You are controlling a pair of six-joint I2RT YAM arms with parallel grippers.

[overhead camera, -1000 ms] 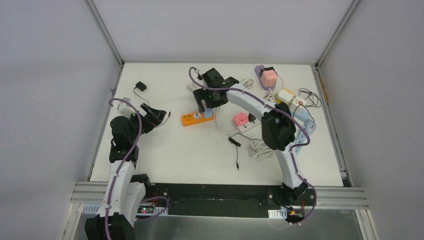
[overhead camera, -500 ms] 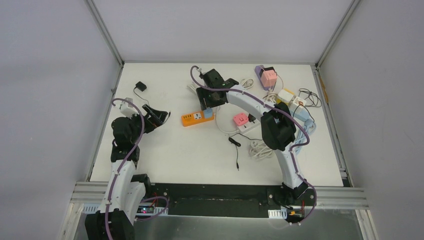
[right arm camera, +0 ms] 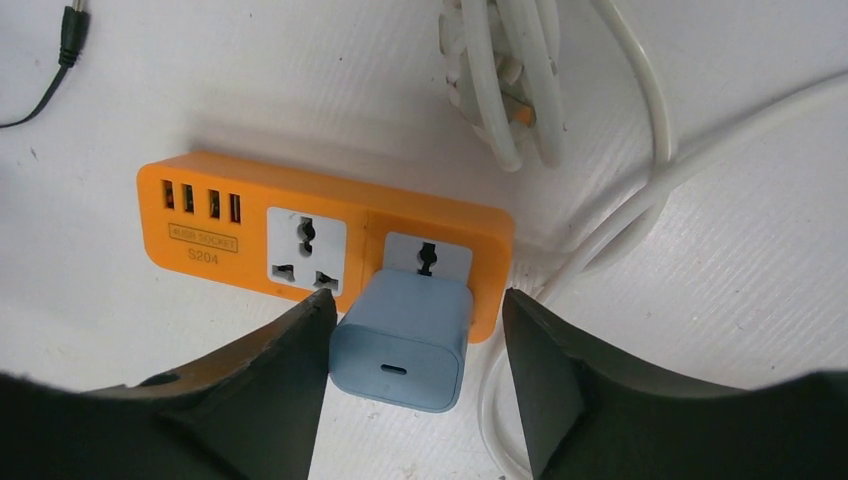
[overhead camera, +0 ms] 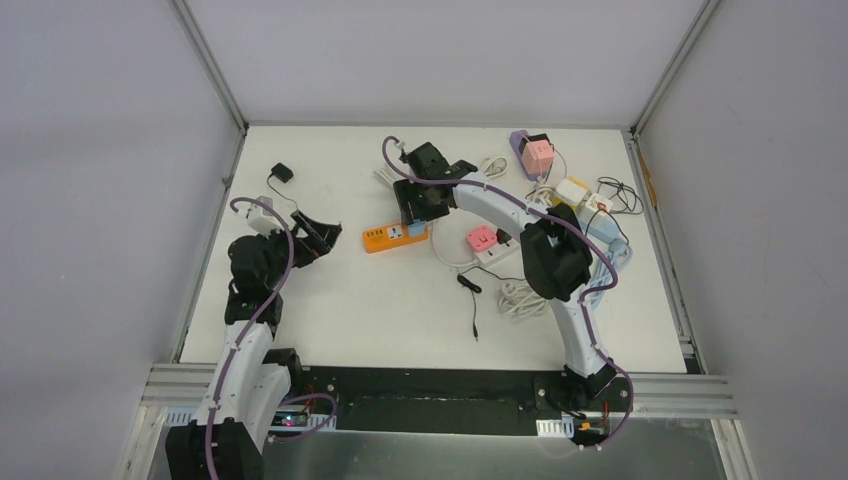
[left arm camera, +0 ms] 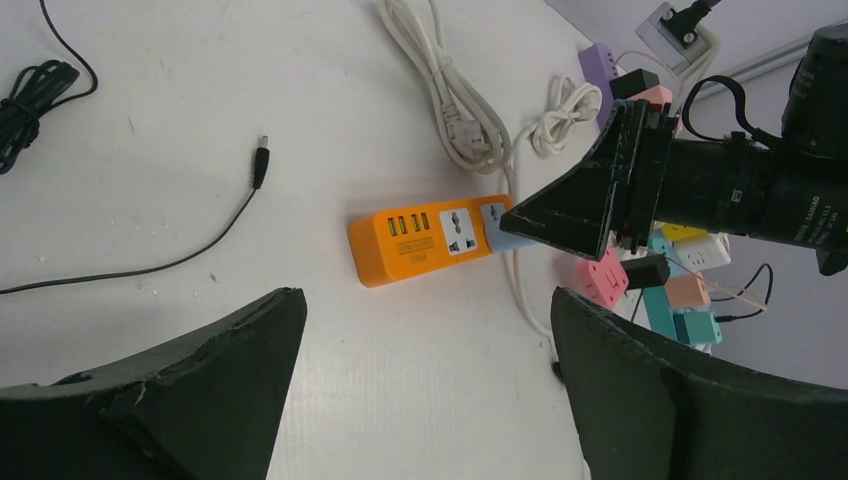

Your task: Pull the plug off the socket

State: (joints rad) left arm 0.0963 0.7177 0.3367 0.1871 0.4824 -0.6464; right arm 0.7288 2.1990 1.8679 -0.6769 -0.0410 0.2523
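Our right gripper [right arm camera: 417,298] straddles the blue charger [right arm camera: 402,335], seated in the end socket [right arm camera: 428,252] of the orange power strip [right arm camera: 250,225]; we cannot tell whether it pinches. Our left gripper [left arm camera: 428,295] hangs spread, empty, well apart, so pulling may lift the unheld strip too.

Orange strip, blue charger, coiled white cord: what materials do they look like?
Orange strip: likely moulded plastic, smooth matte, crisp edges, printed label. Blue charger: likely plastic, satin, rounded corners, soft sheen. White cord: probably rubbery PVC sheath; it bends in loops.
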